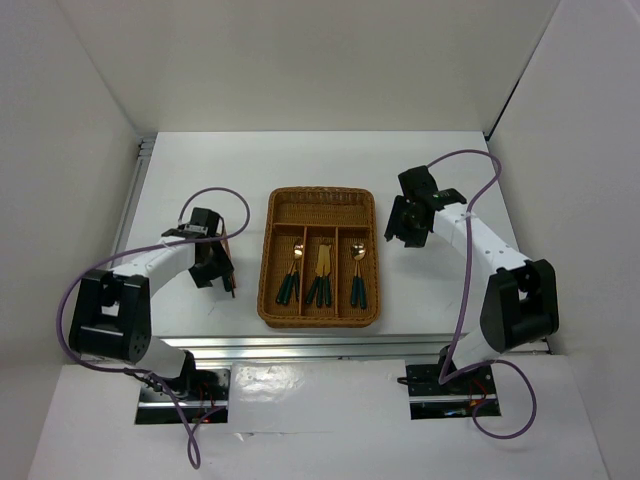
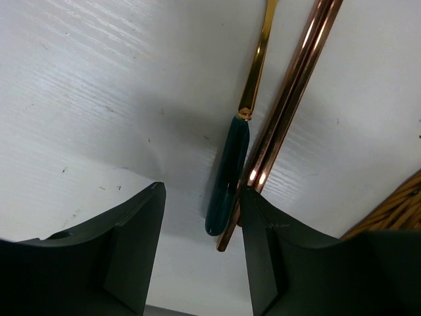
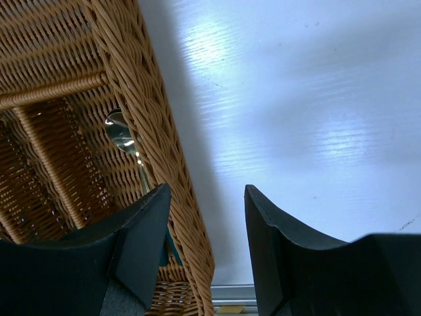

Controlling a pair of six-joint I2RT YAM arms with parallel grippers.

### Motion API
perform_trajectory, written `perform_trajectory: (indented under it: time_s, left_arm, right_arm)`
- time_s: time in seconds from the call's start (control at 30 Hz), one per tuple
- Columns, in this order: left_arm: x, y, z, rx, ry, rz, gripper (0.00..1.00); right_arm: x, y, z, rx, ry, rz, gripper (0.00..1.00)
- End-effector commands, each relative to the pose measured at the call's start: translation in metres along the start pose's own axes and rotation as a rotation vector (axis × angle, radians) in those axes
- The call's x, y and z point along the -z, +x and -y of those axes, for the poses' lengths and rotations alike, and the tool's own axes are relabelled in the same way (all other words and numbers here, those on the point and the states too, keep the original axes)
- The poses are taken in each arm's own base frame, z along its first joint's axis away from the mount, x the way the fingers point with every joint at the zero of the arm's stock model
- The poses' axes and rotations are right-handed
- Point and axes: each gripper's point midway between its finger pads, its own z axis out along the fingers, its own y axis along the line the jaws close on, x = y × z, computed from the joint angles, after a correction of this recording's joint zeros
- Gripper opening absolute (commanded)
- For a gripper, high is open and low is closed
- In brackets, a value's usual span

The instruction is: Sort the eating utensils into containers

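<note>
The wicker tray (image 1: 320,203) lies mid-table. Its three long slots hold gold-headed, teal-handled utensils: left slot (image 1: 291,277), middle slot (image 1: 320,276), right slot (image 1: 358,276). The crosswise slot looks empty. My left gripper (image 1: 214,272) is open, low over the table left of the tray. In the left wrist view a teal-handled utensil (image 2: 227,174) and the reddish-brown chopsticks (image 2: 289,92) lie side by side on the table. Their near ends sit between my fingers, the chopsticks against the right finger (image 2: 270,250). My right gripper (image 1: 400,225) is open and empty, above the table just right of the tray.
A gold spoon (image 3: 122,135) shows in the tray's right slot in the right wrist view. The tray's corner (image 2: 395,210) is just right of my left gripper. White walls enclose the table on three sides; a metal rail (image 1: 300,345) runs along the front edge.
</note>
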Motion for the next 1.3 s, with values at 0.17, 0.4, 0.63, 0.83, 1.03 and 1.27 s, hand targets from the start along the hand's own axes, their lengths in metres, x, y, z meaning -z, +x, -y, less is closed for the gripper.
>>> perform_trajectory:
  time_s: [0.17,0.4,0.63,0.83,1.03,1.27]
  left_arm:
    - [-0.003,-0.018,0.010,-0.007,-0.007,0.026,0.58]
    - [-0.011,-0.014,0.004,-0.026,-0.058,-0.007,0.54]
    - [-0.016,-0.009,0.003,-0.029,-0.065,-0.031,0.45]
    - [-0.016,-0.004,-0.001,-0.023,-0.077,-0.045,0.32]
    - [-0.004,-0.005,-0.010,-0.006,-0.110,-0.026,0.27]
    - [0.044,-0.031,-0.005,-0.020,-0.056,0.083,0.24]
  right_arm:
    - [-0.006,-0.006,-0.002,0.010,-0.023,0.013,0.55]
    - [-0.011,-0.003,-0.001,0.002,-0.018,0.005,0.55]
    - [-0.014,0.000,0.006,-0.005,0.003,-0.004,0.55]
    - [-0.017,-0.002,0.008,-0.013,0.007,-0.002,0.55]
    - [-0.017,-0.001,0.007,-0.013,-0.001,-0.007,0.55]
    - [-0.020,-0.009,0.007,-0.031,0.006,0.007,0.55]
